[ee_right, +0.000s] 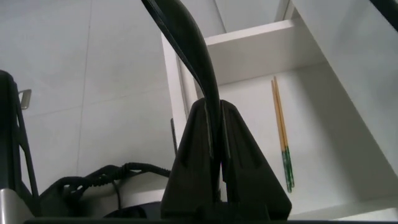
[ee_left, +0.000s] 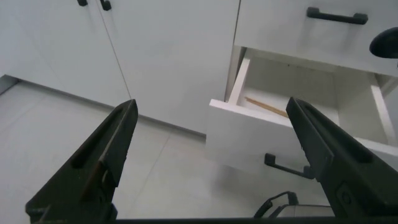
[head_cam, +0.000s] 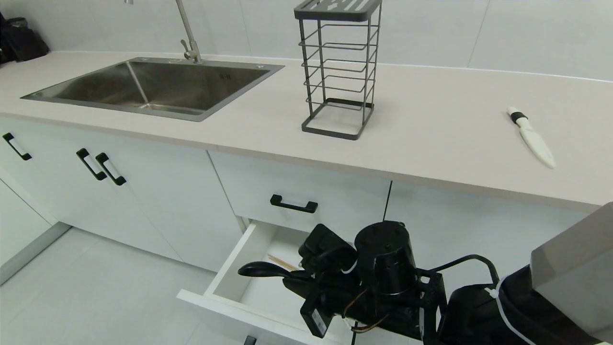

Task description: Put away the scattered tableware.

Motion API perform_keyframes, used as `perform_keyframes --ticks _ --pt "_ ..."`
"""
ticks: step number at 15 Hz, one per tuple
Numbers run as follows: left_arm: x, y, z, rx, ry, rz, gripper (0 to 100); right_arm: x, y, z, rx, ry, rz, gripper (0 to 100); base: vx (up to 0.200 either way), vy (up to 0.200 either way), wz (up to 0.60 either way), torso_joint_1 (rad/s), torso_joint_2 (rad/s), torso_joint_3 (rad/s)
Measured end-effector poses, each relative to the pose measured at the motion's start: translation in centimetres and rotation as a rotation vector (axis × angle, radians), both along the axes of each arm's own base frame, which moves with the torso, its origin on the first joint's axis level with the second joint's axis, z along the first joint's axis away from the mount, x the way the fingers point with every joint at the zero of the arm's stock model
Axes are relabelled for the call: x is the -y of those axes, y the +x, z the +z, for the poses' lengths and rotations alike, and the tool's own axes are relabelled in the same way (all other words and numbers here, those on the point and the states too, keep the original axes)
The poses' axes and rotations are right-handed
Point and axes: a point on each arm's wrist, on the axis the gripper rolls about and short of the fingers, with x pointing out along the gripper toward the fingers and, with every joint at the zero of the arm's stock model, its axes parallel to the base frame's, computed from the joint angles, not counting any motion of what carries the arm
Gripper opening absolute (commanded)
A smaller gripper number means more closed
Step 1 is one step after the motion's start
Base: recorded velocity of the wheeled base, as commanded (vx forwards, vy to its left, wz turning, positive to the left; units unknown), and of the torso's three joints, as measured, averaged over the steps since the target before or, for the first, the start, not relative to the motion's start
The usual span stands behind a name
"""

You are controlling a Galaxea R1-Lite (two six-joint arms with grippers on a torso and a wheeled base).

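1. Right gripper (ee_right: 214,115): it is clamped on the handle of the black spoon (head_cam: 261,270). The spoon hangs above the open drawer (head_cam: 229,262) and touches neither its walls nor its floor. The bowl points toward the drawer's sink-side wall.

2. Left gripper (ee_left: 211,106): its jaws are spread wide and hold nothing. It sits outside the drawer, in front of the drawer's front panel and higher than it.

3. Drawer contents: a pair of chopsticks (ee_right: 281,134) lies flat on the drawer floor, near the middle. The floor beside the chopsticks is bare.

4. Step in hand, as judged from these views: stowing the spoon. The carry looks finished and the release has not been made.

5. Next move: lower the right gripper until the spoon is just above the bare drawer floor, keeping it off the chopsticks and the side walls. Part the jaws only then, and lift straight up so the fingers clear the drawer rim.

6. Beyond the drawer, on the tabletop (head_cam: 431,120): a white knife (head_cam: 531,137) lies well to the side of the drawer away from the sink. Treat it as the remaining item. A wire rack (head_cam: 340,72) stands behind and above the drawer, and the sink (head_cam: 158,86) lies farther off.
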Motion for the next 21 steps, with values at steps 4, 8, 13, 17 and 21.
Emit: perform_keyframes --ticks 4,8,13,17,21 --pt "0.0 0.0 0.0 0.001 0.000 0.000 100 -0.9 1.6 1.3 0.019 0.043 0.020 0 0.000 0.000 0.00 -0.243 0.34 0.116" --pt "0.0 0.0 0.0 0.000 0.000 0.000 100 -1.4 4.4 1.4 0.042 0.051 -0.050 0 0.000 0.000 0.00 -0.058 0.15 0.076" --pt "0.0 0.0 0.0 0.001 0.000 0.000 100 -1.8 7.7 0.5 0.065 0.000 -0.112 0 0.000 0.000 0.00 0.000 0.04 0.033" --pt "0.0 0.0 0.0 0.001 0.000 0.000 100 -3.5 8.8 -0.7 0.111 0.038 -0.105 0 0.000 0.000 0.00 0.000 0.00 0.000" --pt "0.0 0.0 0.0 0.001 0.000 0.000 100 -5.1 9.7 -2.7 0.075 -0.024 -0.111 0 0.000 0.000 0.00 0.000 0.00 0.000"
